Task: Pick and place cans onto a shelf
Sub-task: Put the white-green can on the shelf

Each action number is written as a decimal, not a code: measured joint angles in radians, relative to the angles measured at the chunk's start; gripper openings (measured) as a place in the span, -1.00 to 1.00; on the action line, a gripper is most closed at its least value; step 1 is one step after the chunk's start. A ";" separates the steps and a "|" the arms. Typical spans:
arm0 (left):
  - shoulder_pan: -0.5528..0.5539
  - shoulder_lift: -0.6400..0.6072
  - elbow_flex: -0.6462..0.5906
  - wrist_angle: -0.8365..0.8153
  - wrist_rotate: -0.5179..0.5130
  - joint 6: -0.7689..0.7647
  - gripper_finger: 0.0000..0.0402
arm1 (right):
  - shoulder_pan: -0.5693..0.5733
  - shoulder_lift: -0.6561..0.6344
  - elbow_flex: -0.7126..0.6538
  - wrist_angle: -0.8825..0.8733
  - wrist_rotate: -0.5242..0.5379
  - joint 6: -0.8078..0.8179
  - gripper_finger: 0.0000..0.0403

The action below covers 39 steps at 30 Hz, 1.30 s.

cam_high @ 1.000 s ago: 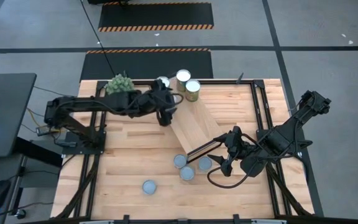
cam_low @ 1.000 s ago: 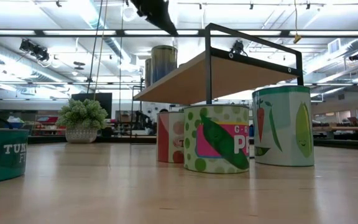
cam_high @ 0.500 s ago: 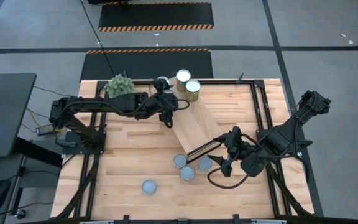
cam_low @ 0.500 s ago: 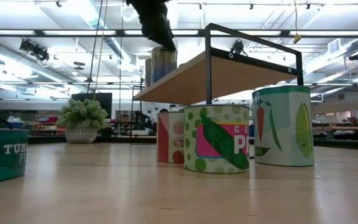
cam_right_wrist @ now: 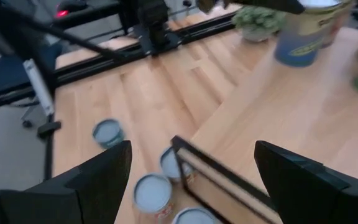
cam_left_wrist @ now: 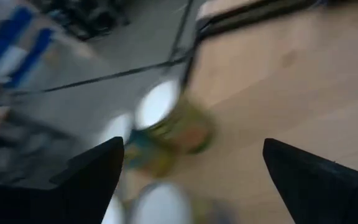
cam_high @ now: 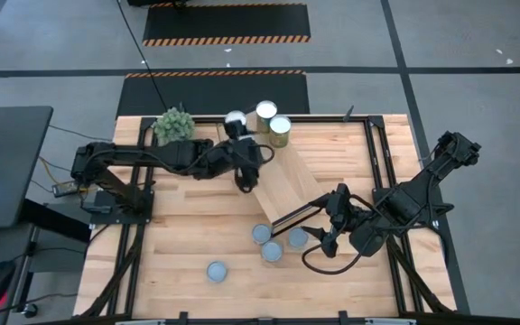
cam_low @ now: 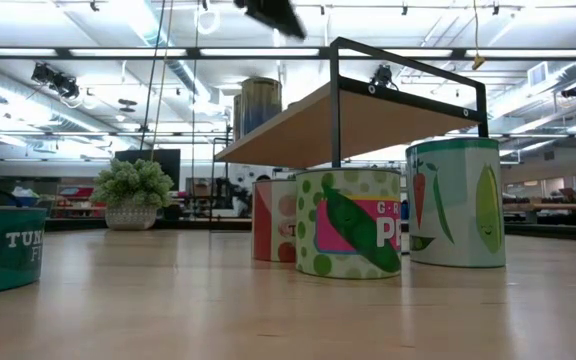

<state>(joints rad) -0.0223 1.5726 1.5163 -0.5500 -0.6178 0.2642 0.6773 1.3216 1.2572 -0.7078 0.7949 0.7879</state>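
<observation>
The light-wood shelf (cam_high: pixel 287 181) lies slanted at mid-table, with its dark frame (cam_high: pixel 289 217) at the near end. Four cans (cam_high: pixel 235 120) (cam_high: pixel 265 111) (cam_high: pixel 280 126) stand upright on their bases at its far end. Three cans (cam_high: pixel 261 234) (cam_high: pixel 272 251) (cam_high: pixel 297 237) stand on the table by the frame. One more can (cam_high: pixel 217 270) stands nearer the front. My left gripper (cam_high: pixel 248 171) is open and empty above the shelf's left edge, with the far cans (cam_left_wrist: pixel 166 118) ahead of it. My right gripper (cam_high: pixel 323 236) is open and empty beside the frame (cam_right_wrist: pixel 216 180).
A spiky green plant ball (cam_high: pixel 173 124) sits at the far left of the table, left of the shelf's cans. In the low view the table cans (cam_low: pixel 353 222) stand under the raised shelf (cam_low: pixel 368 120), and a teal can (cam_low: pixel 3 248) is at the left. Bare tabletop lies at front left.
My left gripper has drawn back from the leftmost can on the shelf, moving toward the table's near edge and upward. That can now shows its top and stands upright on the shelf's far end.
</observation>
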 joint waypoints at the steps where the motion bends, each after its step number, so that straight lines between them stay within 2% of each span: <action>1: -0.017 0.000 0.009 0.001 0.026 -0.035 0.93 | 0.000 0.000 0.000 0.004 -0.020 -0.010 0.72; 7: -0.137 0.000 0.051 -0.002 0.149 -0.294 0.82 | 0.000 0.000 0.000 0.043 -0.148 -0.116 0.72; 10: -0.212 0.000 0.056 -0.022 0.166 -0.371 0.73 | 0.011 0.000 0.000 0.028 -0.201 -0.158 0.72; 13: -0.294 0.000 0.056 -0.104 0.126 -0.447 0.65 | 0.031 0.002 0.000 -0.023 -0.224 -0.156 0.72; 19: -0.444 -0.001 0.047 -0.295 -0.020 -0.649 0.49 | 0.074 0.010 0.000 -0.067 -0.214 -0.153 0.72; 25: -0.549 -0.002 0.047 -0.389 -0.102 -0.798 0.37 | 0.077 0.108 0.000 -0.071 -0.221 -0.150 0.72; 28: -0.585 -0.002 0.047 -0.421 -0.147 -0.844 0.31 | 0.082 0.157 0.000 -0.084 -0.218 -0.074 0.72; 31: -0.617 -0.004 0.030 -0.420 -0.162 -0.860 0.24 | 0.106 0.195 0.000 -0.131 -0.166 0.054 0.72; 34: -0.628 -0.003 -0.039 -0.373 -0.138 -0.859 0.16 | 0.150 0.216 -0.024 -0.169 -0.127 0.177 0.72; 39: -0.631 -0.011 -0.124 -0.306 -0.090 -0.882 0.05 | 0.213 0.214 -0.123 -0.123 -0.109 0.339 0.72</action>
<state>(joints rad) -0.6537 1.5616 1.3923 -0.8557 -0.7074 -0.6175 0.8901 1.5356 1.1337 -0.8310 0.6856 1.1274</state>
